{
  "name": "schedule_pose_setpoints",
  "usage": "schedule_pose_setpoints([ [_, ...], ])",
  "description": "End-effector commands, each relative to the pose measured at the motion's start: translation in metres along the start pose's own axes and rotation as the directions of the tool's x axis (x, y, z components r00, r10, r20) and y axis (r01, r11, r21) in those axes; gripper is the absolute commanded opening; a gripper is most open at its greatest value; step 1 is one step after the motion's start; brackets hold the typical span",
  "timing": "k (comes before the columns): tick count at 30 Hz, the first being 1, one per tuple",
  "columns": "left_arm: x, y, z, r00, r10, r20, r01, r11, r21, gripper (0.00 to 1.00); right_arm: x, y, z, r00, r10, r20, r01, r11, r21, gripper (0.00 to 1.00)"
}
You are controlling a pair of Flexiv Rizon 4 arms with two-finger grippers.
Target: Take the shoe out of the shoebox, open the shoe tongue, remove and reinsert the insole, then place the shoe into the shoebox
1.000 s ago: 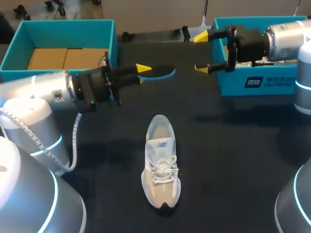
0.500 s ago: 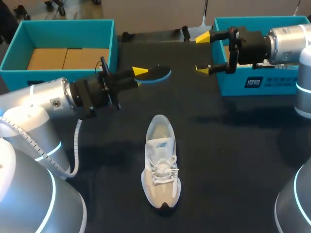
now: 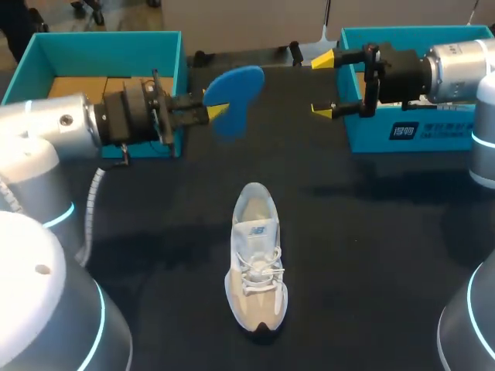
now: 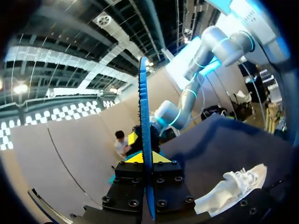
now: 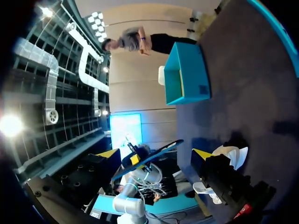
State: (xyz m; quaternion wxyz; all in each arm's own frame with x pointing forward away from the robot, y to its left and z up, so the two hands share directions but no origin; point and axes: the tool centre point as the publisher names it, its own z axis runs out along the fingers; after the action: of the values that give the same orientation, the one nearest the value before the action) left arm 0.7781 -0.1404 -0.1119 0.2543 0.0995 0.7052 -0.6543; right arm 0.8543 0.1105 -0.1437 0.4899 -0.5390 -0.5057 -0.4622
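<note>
A pale grey and white shoe (image 3: pixel 255 259) lies on the black table, toe toward the front edge. My left gripper (image 3: pixel 213 110) is shut on the middle of the blue insole (image 3: pixel 232 97) and holds it in the air, broad face toward the head camera. In the left wrist view the insole (image 4: pixel 144 130) stands edge-on between the yellow tips of the left gripper (image 4: pixel 145 157), with the shoe (image 4: pixel 231 189) off to one side below. My right gripper (image 3: pixel 321 83) stands open and holds nothing, beside the right teal box (image 3: pixel 410 131). In the right wrist view the right gripper (image 5: pixel 156 154) faces the insole (image 5: pixel 161 151).
A second teal box (image 3: pixel 100 46) with a cardboard bottom stands at the back left, just behind my left arm. The right teal box lies under my right arm. Black tabletop (image 3: pixel 371 247) spreads around the shoe.
My left gripper has risen and drawn back to the left with the insole, turning it from nearly edge-on to showing its broad blue face. The right arm and the shoe have barely moved.
</note>
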Motion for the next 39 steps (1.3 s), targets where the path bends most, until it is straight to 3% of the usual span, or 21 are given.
schedule_pose_setpoints([
  [1,-0.004,-0.003,-0.004,0.844,-0.460,-0.276,0.431,0.888,-0.161,0.00,0.000,0.000,0.001,1.000,0.000,0.001,0.000,1.000,-0.002,1.00],
  [5,-0.004,-0.003,-0.004,0.844,-0.460,-0.276,0.431,0.888,-0.161,0.00,0.000,0.000,0.001,1.000,0.000,0.001,0.000,1.000,-0.002,1.00],
  [10,-0.002,-0.009,-0.001,0.667,-0.695,-0.268,0.687,0.713,-0.139,0.00,0.000,0.000,0.001,1.000,0.000,0.001,0.000,1.000,-0.002,1.00],
  [11,-0.002,-0.009,-0.001,0.667,-0.695,-0.268,0.687,0.713,-0.139,0.00,0.000,0.000,0.001,1.000,0.000,0.001,0.000,1.000,-0.002,1.00],
  [18,0.001,-0.022,0.001,0.294,-0.905,-0.306,0.936,0.338,-0.100,0.00,0.000,0.000,0.001,1.000,0.000,0.001,0.000,1.000,-0.002,1.00],
  [19,0.003,-0.023,0.001,0.199,-0.931,-0.307,0.965,0.241,-0.105,0.00,0.000,0.000,0.001,1.000,0.000,0.001,0.000,1.000,-0.002,1.00],
  [20,0.003,-0.023,0.000,0.168,-0.937,-0.306,0.970,0.212,-0.116,0.00,0.000,0.000,0.001,1.000,0.000,0.001,0.000,1.000,-0.002,1.00],
  [32,0.003,-0.023,0.000,0.168,-0.937,-0.306,0.970,0.212,-0.116,0.00,0.000,0.000,0.001,1.000,0.000,0.001,0.000,1.000,-0.002,1.00],
  [33,0.004,-0.021,0.001,0.137,-0.945,-0.298,0.977,0.179,-0.118,0.00,0.000,0.000,0.001,1.000,0.000,0.001,0.000,1.000,-0.002,1.00],
  [35,0.005,-0.011,0.002,0.009,-0.964,-0.266,0.994,0.038,-0.107,0.00,0.000,0.000,0.001,1.000,0.000,0.001,0.000,1.000,-0.002,1.00],
  [39,0.007,0.005,0.004,-0.103,-0.970,-0.221,0.993,-0.087,-0.083,0.00,0.000,0.000,0.001,1.000,0.000,0.001,0.000,1.000,-0.002,1.00],
])
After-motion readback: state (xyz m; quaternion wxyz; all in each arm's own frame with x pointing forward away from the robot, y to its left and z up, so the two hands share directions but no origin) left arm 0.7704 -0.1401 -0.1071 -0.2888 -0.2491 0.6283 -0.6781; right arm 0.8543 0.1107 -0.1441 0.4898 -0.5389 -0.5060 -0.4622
